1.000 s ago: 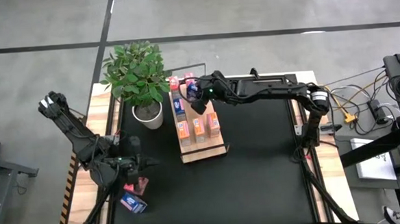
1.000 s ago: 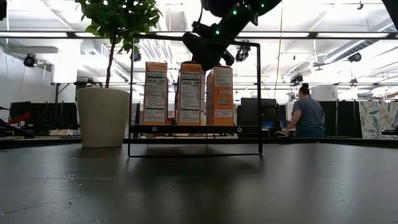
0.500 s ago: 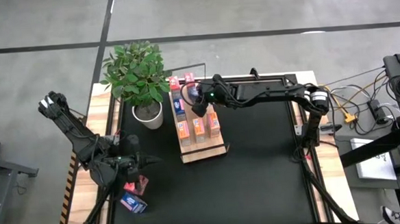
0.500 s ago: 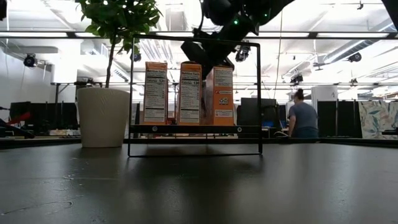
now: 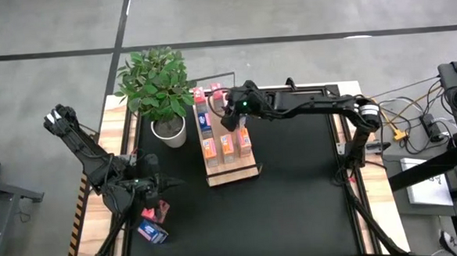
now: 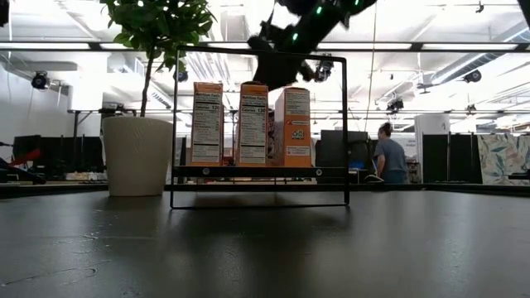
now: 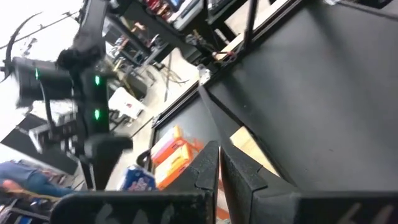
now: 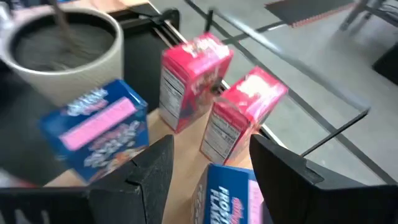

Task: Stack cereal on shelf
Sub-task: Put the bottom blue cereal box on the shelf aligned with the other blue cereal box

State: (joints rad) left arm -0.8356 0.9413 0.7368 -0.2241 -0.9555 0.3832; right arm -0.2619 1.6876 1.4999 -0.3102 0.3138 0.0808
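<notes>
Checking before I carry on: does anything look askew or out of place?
Yes. A blue cereal box lies on the tabletop by the left gripper, far from the shelf. On the shelf, the right wrist view shows one blue box leaning crooked beside two upright pink boxes.

The right gripper [image 5: 229,118] is held outstretched, fingers [image 8: 149,171] spread (a blue cereal box between them); the left gripper [image 5: 158,186] is folded low.

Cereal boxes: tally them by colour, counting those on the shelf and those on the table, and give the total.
Orange boxes: 3
Pink-red boxes: 3
Blue boxes: 3
Total: 9
</notes>
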